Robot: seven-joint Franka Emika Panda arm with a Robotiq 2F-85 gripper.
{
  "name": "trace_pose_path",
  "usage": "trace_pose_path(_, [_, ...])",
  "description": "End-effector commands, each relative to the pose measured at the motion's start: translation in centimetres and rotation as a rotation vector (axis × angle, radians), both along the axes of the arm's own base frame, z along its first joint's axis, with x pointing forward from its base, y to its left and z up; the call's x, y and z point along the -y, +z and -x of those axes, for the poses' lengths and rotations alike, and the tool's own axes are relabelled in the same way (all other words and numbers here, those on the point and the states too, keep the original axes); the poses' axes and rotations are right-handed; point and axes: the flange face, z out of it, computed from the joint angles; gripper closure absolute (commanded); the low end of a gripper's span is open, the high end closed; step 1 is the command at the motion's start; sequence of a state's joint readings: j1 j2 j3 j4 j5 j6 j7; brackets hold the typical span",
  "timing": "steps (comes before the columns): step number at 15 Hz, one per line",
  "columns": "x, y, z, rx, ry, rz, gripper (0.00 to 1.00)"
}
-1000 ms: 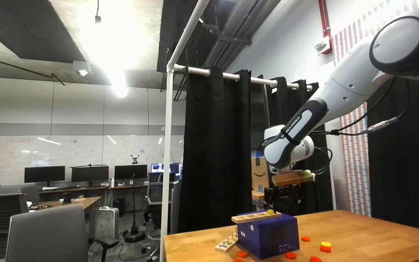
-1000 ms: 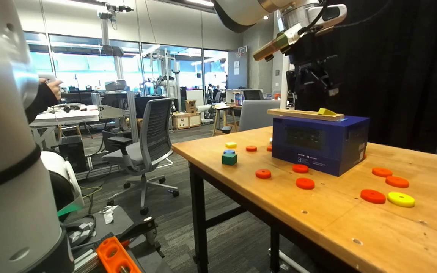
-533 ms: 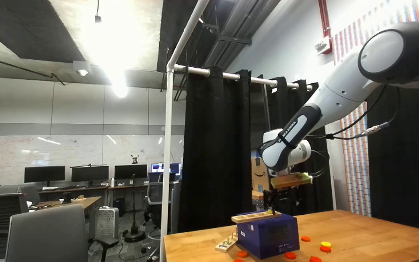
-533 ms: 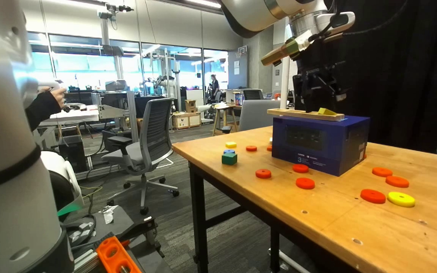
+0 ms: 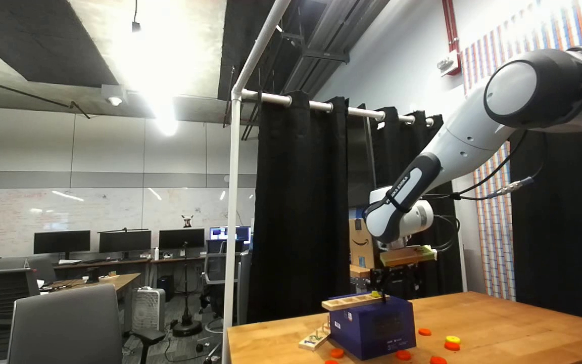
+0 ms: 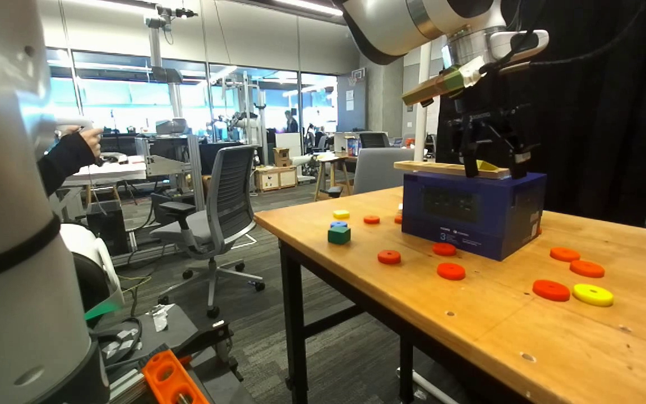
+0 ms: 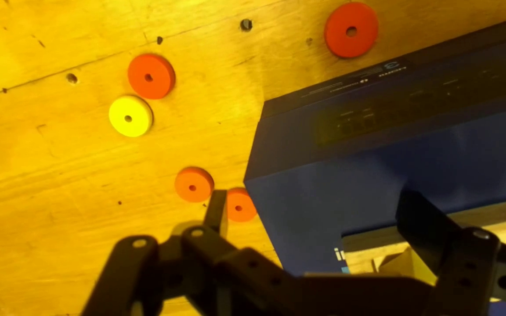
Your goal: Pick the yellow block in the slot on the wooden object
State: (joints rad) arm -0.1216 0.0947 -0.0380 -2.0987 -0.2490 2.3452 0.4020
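Observation:
A slotted wooden tray (image 6: 429, 166) lies on top of the dark blue box (image 6: 452, 216). The tray also shows in an exterior view (image 5: 346, 302) and in the wrist view (image 7: 367, 242). The yellow block (image 6: 487, 166) sits tilted in the slot at the tray's end, sticking up above the rim; it also shows in an exterior view (image 5: 375, 293). My gripper (image 6: 495, 164) is open, with its fingers down at tray height and the block between them in that view. In the wrist view (image 7: 313, 195) its body partly hides the block (image 7: 404, 265). Contact cannot be told.
Several orange discs (image 6: 451, 271) and a yellow disc (image 6: 593, 294) lie on the wooden table (image 6: 497, 331) around the box. A green block (image 6: 339, 235) is near the table's edge. A pegged number board (image 5: 314, 338) lies beside the box.
My gripper has come down from above the tray, moving right in an exterior view, and its fingers are now beside the yellow block. The block, tray and box have not moved.

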Motion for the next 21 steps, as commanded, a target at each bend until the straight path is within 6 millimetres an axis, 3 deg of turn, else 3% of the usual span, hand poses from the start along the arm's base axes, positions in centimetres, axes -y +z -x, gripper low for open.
trace_pose_path(1, [0.3, 1.2, -1.2, 0.021, 0.015, -0.009, 0.00])
trace_pose_path(11, [0.4, 2.2, -1.7, 0.040, 0.021, -0.002, 0.00])
trace_pose_path(21, [1.6, 0.7, -2.6, 0.027, 0.021, -0.020, 0.00])
